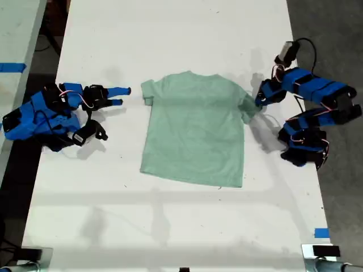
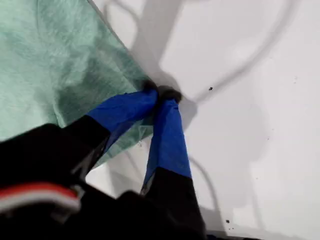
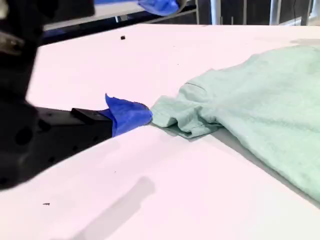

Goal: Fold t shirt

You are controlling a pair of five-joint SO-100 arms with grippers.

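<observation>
- First wrist view, nearest the lens: the first gripper (image 2: 161,95) has its blue fingers pinched together on the edge of the t shirt (image 2: 55,65); the cloth bunches at the tips
- Second wrist view: the second gripper (image 1: 123,96) stands with jaws apart; one finger (image 3: 127,114) just touches the crumpled sleeve (image 3: 182,112), holding nothing
- Exterior view, farther out: the shirt lies flat, mid-table (image 1: 170,226), collar toward 12 o'clock; the first gripper is at its 3 o'clock, the second at about 10 o'clock
- Judged step: taking hold of both sleeves before the first fold; one side looks secured
- Next move likely calls for the second gripper to slide onto the sleeve and close; then both lift evenly, lest the cloth drag or slip
</observation>
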